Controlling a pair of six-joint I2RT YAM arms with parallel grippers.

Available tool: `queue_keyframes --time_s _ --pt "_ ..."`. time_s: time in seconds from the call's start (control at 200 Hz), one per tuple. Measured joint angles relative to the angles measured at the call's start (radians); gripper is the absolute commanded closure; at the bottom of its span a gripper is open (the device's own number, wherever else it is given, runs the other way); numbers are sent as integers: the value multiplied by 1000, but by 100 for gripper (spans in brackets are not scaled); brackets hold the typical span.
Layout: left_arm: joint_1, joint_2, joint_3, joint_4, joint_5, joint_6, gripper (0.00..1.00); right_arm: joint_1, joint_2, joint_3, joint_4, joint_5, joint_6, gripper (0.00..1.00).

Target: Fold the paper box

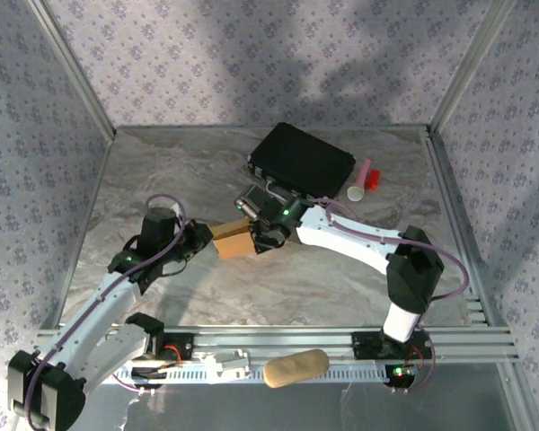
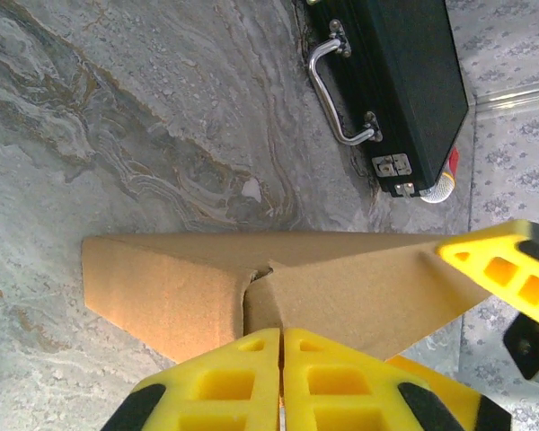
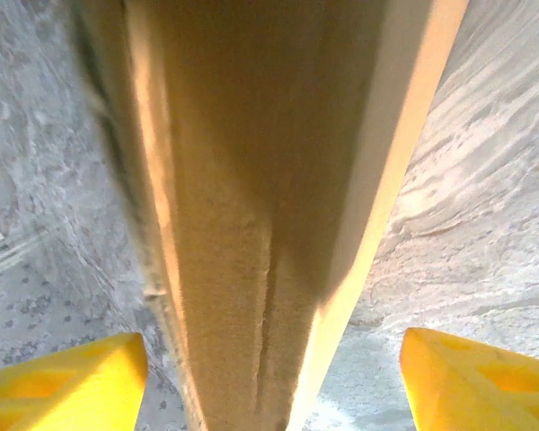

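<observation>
Nearest the arms, at six o'clock, a tan oblong object [image 1: 296, 368] is seen lying on the aluminium rail [image 1: 341, 341], well apart from the work. Toward the table's centre the paper box [image 1: 232, 241] is found, partly folded, with its panels raised into a shallow ridge. Its nine-o'clock edge is pinched by the left gripper [image 2: 281, 346], whose yellow fingers are clamped together on the cardboard where two flaps meet. At the three-o'clock side the right gripper [image 3: 271, 337] is held released, its fingers spread wide on either side of a cardboard panel and not touching it.

With a single thin-edge pinch as the only hold, the box is judged liable to pivot or slip if it is pushed from the right. The raised panels could spring flat, since only the left gripper's pinch restrains them. If the right fingers were closed across the ridge off the crease, the cardboard could be crushed.

Nothing is seen inside the paper box, though its underside is hidden. Farther off, at one o'clock, the black case [image 1: 301, 160] lies shut, and its contents cannot be told. Just beside it, at two o'clock, a pink cylinder [image 1: 368, 175] is seen.
</observation>
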Motion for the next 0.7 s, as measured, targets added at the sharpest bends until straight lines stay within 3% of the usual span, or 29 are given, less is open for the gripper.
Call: queue_keyframes --time_s 0.215,0.475,0.7 --pt "0 6 2 8 -11 3 92 -68 -190 -106 12 16 -177 12" --pt "0 17 9 7 -14 3 93 -268 -428 -449 263 -85 -485 17" --pt "0 21 11 6 -14 3 93 -335 -456 -610 424 -214 -590 21"
